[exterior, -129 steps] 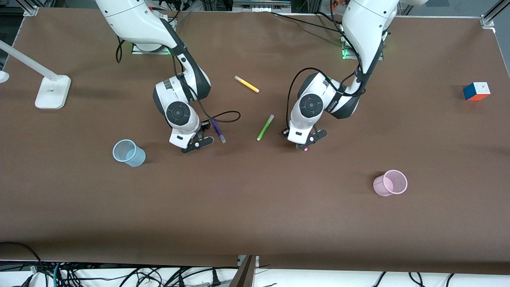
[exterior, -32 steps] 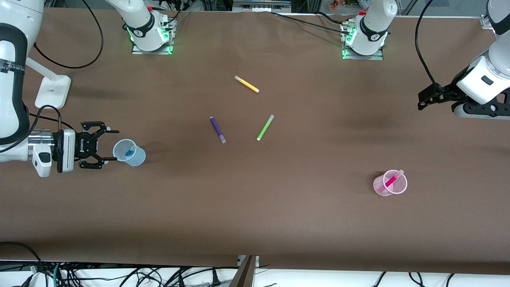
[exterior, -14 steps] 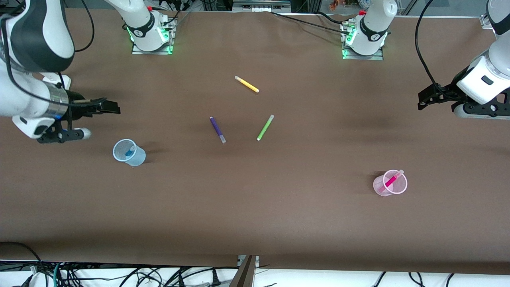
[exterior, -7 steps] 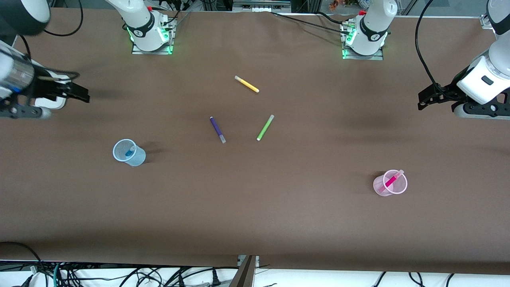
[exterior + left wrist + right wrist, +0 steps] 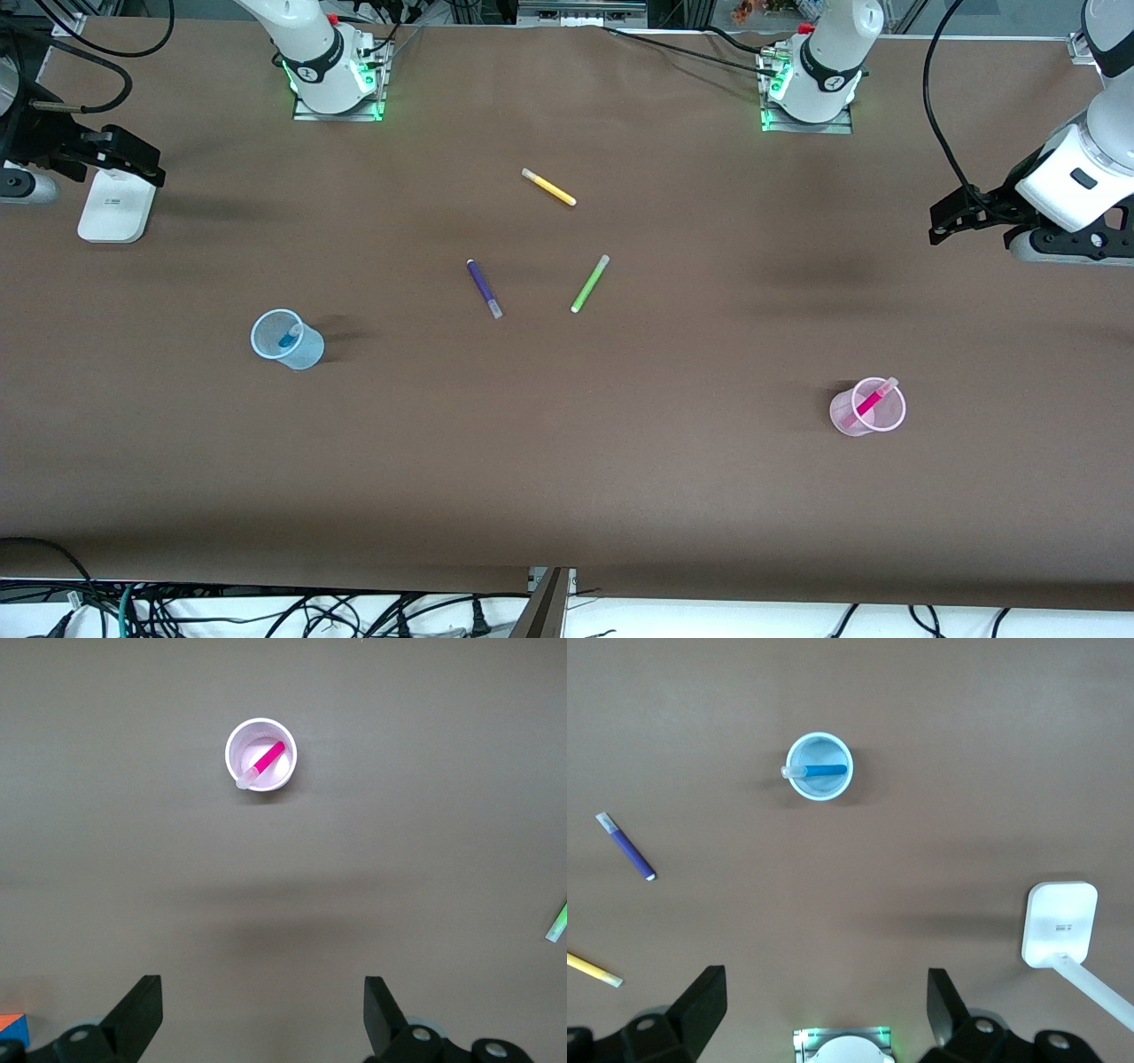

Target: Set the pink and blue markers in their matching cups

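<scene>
Purple pen (image 5: 484, 287), green pen (image 5: 589, 283) mid-table; wide gaps around.

Robotics lab bench. Two white arm bases (image 5: 332, 66) are bolted onto metal plates with green status lights, along the edge of a table (image 5: 567, 478) covered in plain brown sheet. Aluminium framing (image 5: 1085, 40) at the table corners, loose black cables (image 5: 266, 611) bundled under the edge nearest the front camera. White lamp base (image 5: 115, 206) sits at the right arm's end. Also on top: stray markers (image 5: 485, 288), small plastic cups (image 5: 286, 339), a coloured cube. A few domestic things among the rig hardware.
</scene>
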`<state>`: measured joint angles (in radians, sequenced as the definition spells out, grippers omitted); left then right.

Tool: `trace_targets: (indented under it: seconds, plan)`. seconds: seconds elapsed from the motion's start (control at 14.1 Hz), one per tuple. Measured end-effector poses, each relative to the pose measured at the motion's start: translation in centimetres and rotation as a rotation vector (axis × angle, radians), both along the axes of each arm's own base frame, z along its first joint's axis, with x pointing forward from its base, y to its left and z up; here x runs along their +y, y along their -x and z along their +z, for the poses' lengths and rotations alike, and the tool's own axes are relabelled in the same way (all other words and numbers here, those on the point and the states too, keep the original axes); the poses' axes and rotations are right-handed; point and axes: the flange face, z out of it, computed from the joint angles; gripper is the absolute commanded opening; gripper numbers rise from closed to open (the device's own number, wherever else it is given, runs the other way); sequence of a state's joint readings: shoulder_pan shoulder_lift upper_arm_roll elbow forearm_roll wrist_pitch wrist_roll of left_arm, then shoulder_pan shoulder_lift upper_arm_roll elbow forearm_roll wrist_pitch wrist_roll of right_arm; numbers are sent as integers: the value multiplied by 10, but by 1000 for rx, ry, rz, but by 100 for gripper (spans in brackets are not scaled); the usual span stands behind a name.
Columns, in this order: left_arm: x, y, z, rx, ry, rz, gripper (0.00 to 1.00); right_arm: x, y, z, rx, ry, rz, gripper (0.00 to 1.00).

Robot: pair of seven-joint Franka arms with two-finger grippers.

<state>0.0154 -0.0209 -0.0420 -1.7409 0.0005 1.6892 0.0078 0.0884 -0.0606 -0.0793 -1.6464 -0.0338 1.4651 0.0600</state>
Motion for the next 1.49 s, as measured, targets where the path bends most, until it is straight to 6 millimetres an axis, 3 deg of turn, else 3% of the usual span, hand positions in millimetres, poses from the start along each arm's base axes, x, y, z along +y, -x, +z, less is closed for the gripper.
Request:
trace_targets:
  seconds: [0.21, 1.49]
  plan:
    - [0, 0, 0, 0, 0, 0, 100, -17, 1, -1, 14, -1, -33, 100]
    - [0, 0, 0, 0, 0, 0, 100, -13, -11, 8, -3, 3, -26, 100]
